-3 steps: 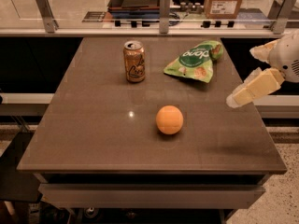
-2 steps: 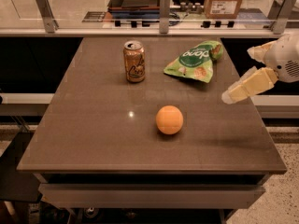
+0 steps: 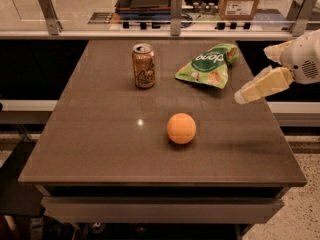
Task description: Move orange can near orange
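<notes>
The gripper (image 3: 255, 76) is hovering over the right edge of the table (image 3: 95, 139), its fingers spread and holding nothing, with its arm running out of frame. The orange can (image 3: 143, 65) is standing upright near the back, well apart from the orange (image 3: 181, 128) sitting mid-table. A green snack bag (image 3: 207, 66) is lying right of the can, its contents hidden.
</notes>
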You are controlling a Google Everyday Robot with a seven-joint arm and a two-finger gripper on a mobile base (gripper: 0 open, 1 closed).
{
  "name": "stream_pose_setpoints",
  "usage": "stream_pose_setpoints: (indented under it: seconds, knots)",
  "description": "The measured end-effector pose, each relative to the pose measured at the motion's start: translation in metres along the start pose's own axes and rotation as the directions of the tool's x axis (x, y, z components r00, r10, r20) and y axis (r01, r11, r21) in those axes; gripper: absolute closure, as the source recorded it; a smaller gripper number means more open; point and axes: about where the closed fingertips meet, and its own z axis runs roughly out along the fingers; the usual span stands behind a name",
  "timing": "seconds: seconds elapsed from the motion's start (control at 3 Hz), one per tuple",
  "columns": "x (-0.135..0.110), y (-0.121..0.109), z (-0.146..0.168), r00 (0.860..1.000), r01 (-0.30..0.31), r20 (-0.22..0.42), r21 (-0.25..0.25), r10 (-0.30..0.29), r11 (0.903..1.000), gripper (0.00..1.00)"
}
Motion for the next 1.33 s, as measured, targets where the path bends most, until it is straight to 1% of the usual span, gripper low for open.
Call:
stream_pose_setpoints:
  seconds: [0.33,0.67,1.0,1.33]
  knots:
    - [-0.003,0.0,0.004,1.0,-0.017,0.015,0.013,0.017,0.9998,0.0]
    - [-0.019,0.0,0.018,0.997,-0.015,0.072,0.008,0.014,0.9999,0.0]
    - [-0.038,-0.003,0.04,0.992,-0.009,0.122,-0.007,0.01,0.9999,0.0]
    - [-0.05,-0.005,0.067,0.989,-0.004,0.147,-0.038,0.009,0.9993,0.0]
